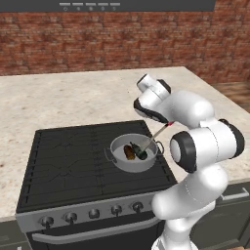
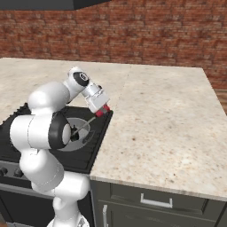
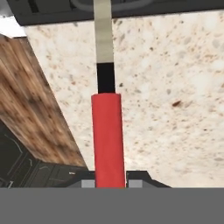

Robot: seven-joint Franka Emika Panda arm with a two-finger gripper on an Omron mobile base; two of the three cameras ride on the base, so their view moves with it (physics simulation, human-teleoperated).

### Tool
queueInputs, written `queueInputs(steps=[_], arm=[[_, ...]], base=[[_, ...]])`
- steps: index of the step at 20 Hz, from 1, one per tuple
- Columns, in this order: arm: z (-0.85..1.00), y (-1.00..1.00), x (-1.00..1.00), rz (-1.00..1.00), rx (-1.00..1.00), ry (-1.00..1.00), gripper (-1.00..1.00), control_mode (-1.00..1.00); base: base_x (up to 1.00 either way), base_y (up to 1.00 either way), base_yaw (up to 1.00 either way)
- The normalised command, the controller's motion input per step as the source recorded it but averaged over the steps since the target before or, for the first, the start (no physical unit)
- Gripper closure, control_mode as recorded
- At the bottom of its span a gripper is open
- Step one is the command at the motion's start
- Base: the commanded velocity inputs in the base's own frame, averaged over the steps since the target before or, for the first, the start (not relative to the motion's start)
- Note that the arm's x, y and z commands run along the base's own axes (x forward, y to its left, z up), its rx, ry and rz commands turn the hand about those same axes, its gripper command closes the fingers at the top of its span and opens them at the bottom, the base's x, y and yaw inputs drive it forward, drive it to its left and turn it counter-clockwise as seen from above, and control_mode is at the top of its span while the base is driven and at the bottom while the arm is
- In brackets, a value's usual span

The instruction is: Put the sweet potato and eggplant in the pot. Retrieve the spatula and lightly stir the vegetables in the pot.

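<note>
The grey pot [image 1: 128, 166] stands on the front right of the stove. Inside it lie the orange-brown sweet potato [image 1: 128, 152] and, just right of it, the dark eggplant [image 1: 140, 153]. My gripper [image 1: 167, 121] hovers above and to the right of the pot, shut on the red handle of the spatula [image 1: 156, 134]. The thin shaft slants down to the left, with its blade end among the vegetables. In the right base view my gripper [image 2: 103, 110] holds the spatula [image 2: 85, 124] over the pot [image 2: 90, 131], which my arm partly hides. In the hand view the spatula [image 3: 107, 140] rises between my gripper's [image 3: 109, 181] tips.
The black stove [image 1: 68, 156] has a row of knobs [image 1: 93, 213] along its front. Speckled stone counter [image 2: 164, 124] stretches to the right of it and behind it [image 1: 73, 93], up to a brick wall [image 1: 97, 39]. Dark cabinets [image 2: 155, 201] sit below the counter.
</note>
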Motion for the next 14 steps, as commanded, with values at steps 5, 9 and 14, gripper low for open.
queueInputs(steps=[5,9,14], arm=[[-0.23,0.23,0.03,0.0,-0.12,0.01,1.0,-1.0],[-0.01,0.25,0.0,0.0,-0.08,0.01,1.0,-1.0],[0.23,0.33,-0.23,0.01,-0.01,0.0,1.0,-1.0]], base=[[0.0,0.0,0.0],[0.0,0.0,0.0],[0.0,0.0,0.0]])
